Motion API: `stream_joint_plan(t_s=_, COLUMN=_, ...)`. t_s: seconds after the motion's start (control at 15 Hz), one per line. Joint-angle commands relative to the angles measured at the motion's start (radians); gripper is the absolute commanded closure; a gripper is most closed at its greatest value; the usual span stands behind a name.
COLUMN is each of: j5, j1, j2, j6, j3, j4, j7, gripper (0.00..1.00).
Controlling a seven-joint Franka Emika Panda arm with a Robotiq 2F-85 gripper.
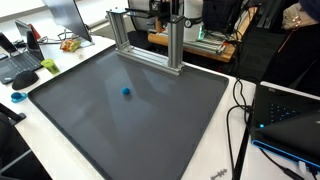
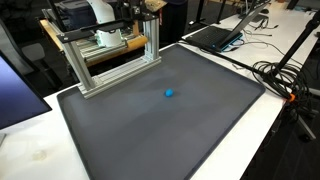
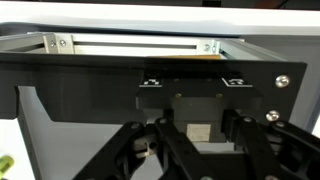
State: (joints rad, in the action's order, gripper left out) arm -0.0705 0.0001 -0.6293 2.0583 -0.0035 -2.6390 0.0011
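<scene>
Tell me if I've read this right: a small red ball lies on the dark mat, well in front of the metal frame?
Not quite. The ball is blue, not red, as both exterior views show. The rest holds: it lies on the dark mat, well in front of the metal frame.

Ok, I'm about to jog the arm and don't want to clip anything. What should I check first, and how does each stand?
1. Gripper clear of the aluminium frame: cannot tell; the wrist view shows its rail close ahead.
2. Jaws open or shut: part open.
3. Blue ball free on the grey mat: ok.
4. Cables off the mat: ok, they run beside its edge.
5. Ball in the wrist view: not ok; it does not show there.
</scene>
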Motion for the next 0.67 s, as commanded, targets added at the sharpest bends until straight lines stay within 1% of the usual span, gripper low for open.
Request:
stream_joint_plan(t_s=0.0, j5=0.002, j1=0.007, j2=0.042, j6=0.019, j3=0.010, j4=-0.017, j7=-0.008, gripper=0.53)
stream_joint_plan(t_s=0.13, j5=-0.001, j1=0.007, j2=0.049, j6=0.023, j3=0.012, j4=-0.018, j7=-0.007, gripper=0.49)
stream_joint_plan(t_s=0.2, j5=-0.006, j1=0.005, j2=0.054, j6=0.026, j3=0.016, j4=-0.017, j7=-0.004, gripper=0.58)
stream_joint_plan(t_s=0.27, j5=-0.009, j1=0.002, j2=0.057, j6=0.020, j3=0.019, j4=-0.014, j7=0.004, gripper=0.74)
stream_joint_plan(t_s=0.4, j5=-0.011, j1=0.002, j2=0.052, j6=-0.012, j3=0.024, j4=0.001, j7=0.009, gripper=0.78)
stream_joint_plan(t_s=0.6, j5=-0.032, j1=-0.002, j2=0.028, j6=-0.078, j3=0.047, j4=0.042, j7=0.031, gripper=0.78)
